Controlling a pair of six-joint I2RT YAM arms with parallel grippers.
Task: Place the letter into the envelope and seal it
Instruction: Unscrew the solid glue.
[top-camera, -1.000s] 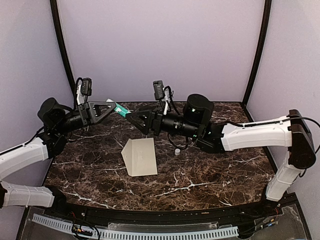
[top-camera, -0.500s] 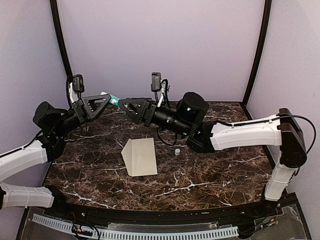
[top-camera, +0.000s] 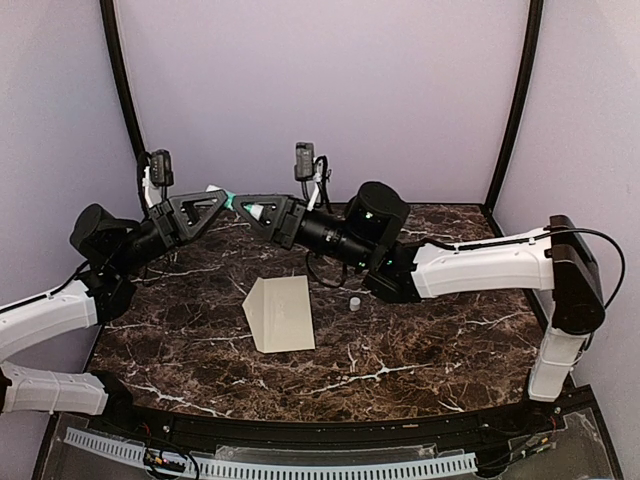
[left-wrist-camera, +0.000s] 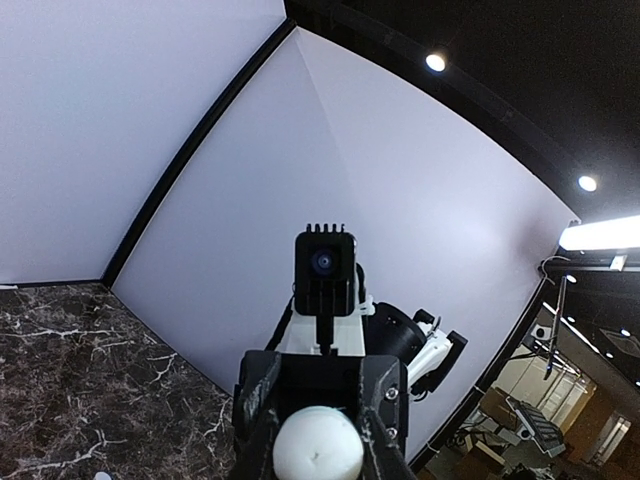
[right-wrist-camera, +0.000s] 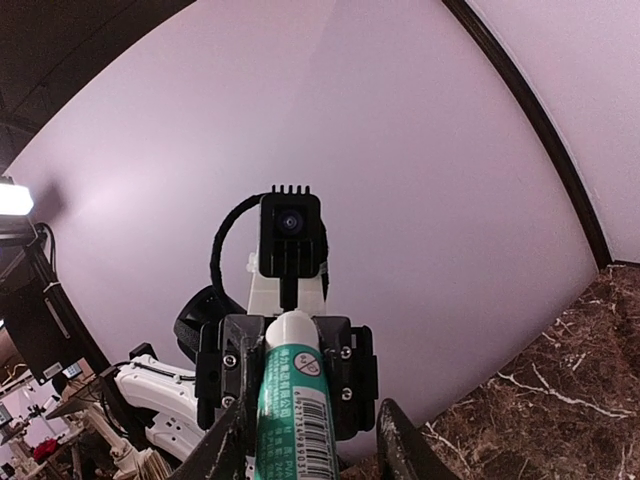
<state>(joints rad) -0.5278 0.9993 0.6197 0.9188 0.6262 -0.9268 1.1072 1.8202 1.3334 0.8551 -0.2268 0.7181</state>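
Envelope (top-camera: 282, 315), cream-yellow, lies flat on the dark marbled worktop (top-camera: 430, 350) just left of centre in the top view. Its pointed side is turned toward the left of the frame, and neither arm touches it. A small white cap (top-camera: 354, 302) stands on the worktop near the envelope's upper right corner, apart from it. Both arms are raised above the far part of the worktop, and their tips meet in the upper left-centre of the frame. The left claw (top-camera: 224, 200) is clamped on a green-and-white glue stick (top-camera: 232, 201), which points across toward the right claw (top-camera: 250, 209). In the right wrist view the glue stick (right-wrist-camera: 293, 410) runs up from the bottom edge, barcode facing the lens, to the left claw (right-wrist-camera: 287, 350). That claw's fingers press against both sides of the stick, beneath the left wrist's camera (right-wrist-camera: 290, 235). The right claw's own fingers (right-wrist-camera: 395, 445) stand on either side of the stick with a narrow gap showing on each side, so that claw is parted and not gripping. In the left wrist view a round white end (left-wrist-camera: 318, 447) of the stick sits low in the frame between black fingers, with the right arm's camera (left-wrist-camera: 325, 262) above it.
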